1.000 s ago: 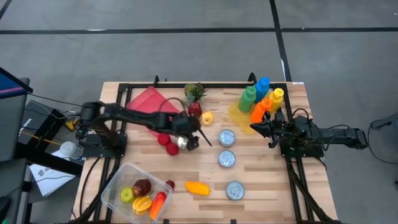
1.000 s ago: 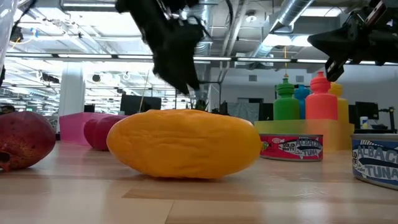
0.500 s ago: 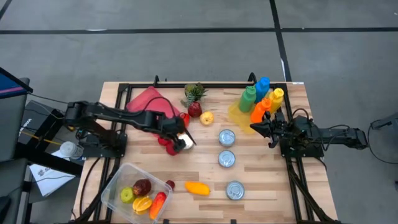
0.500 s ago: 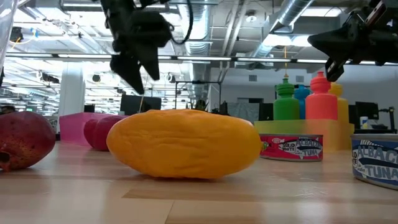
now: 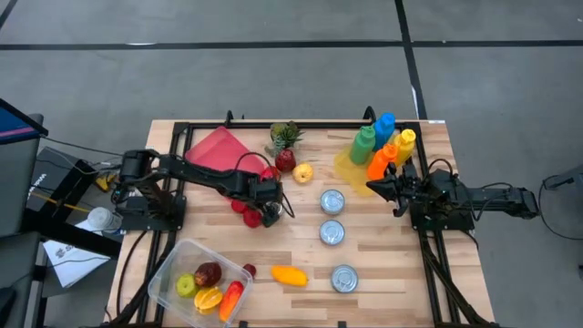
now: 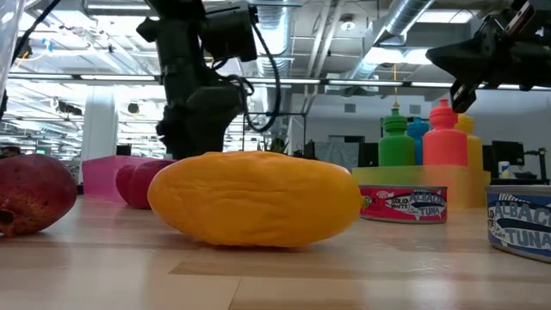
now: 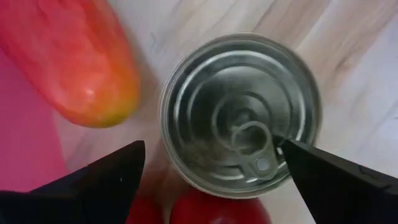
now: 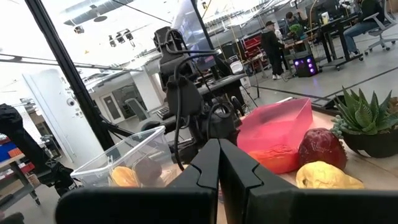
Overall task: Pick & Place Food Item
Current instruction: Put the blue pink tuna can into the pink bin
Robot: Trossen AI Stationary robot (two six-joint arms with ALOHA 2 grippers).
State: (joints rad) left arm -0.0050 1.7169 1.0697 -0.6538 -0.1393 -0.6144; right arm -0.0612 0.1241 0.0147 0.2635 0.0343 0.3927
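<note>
The light wooden slatted table (image 5: pixel 383 260) carries everything. A clear plastic bin (image 5: pixel 173 264) of fruit sits at its near left corner. The left gripper (image 7: pixel 211 177), fingers spread wide, hangs directly above a round silver pull-tab tin can (image 7: pixel 241 115), which stands on the wood, apparently untouched, beside an orange-red fruit (image 7: pixel 74 59). The right gripper (image 8: pixel 219 163) waits pinched together near the coloured bottles (image 5: pixel 383 146).

Table (image 5: pixel 383 264): pale wood planks, black frame. Mango (image 5: pixel 289 274) yellow-orange. Tray (image 5: pixel 215 148) pink. Can (image 7: pixel 239 115): silver lid w/ concentric rings. Next to it a red-orange fruit (image 7: pixel 78 59). Tins (image 6: pixel 405 204): red/white label; another (image 6: pixel 519 224) blue/white. Bottles: green (image 5: pixel 363 145), blue (image 5: pixel 385 126), orange (image 5: pixel 380 162), yellow (image 5: pixel 405 141). Bin (image 5: pixel 187 264) clear, w/ lime (image 5: pixel 185 285), orange fruit (image 5: pixel 208 299). Arms dark.
</note>
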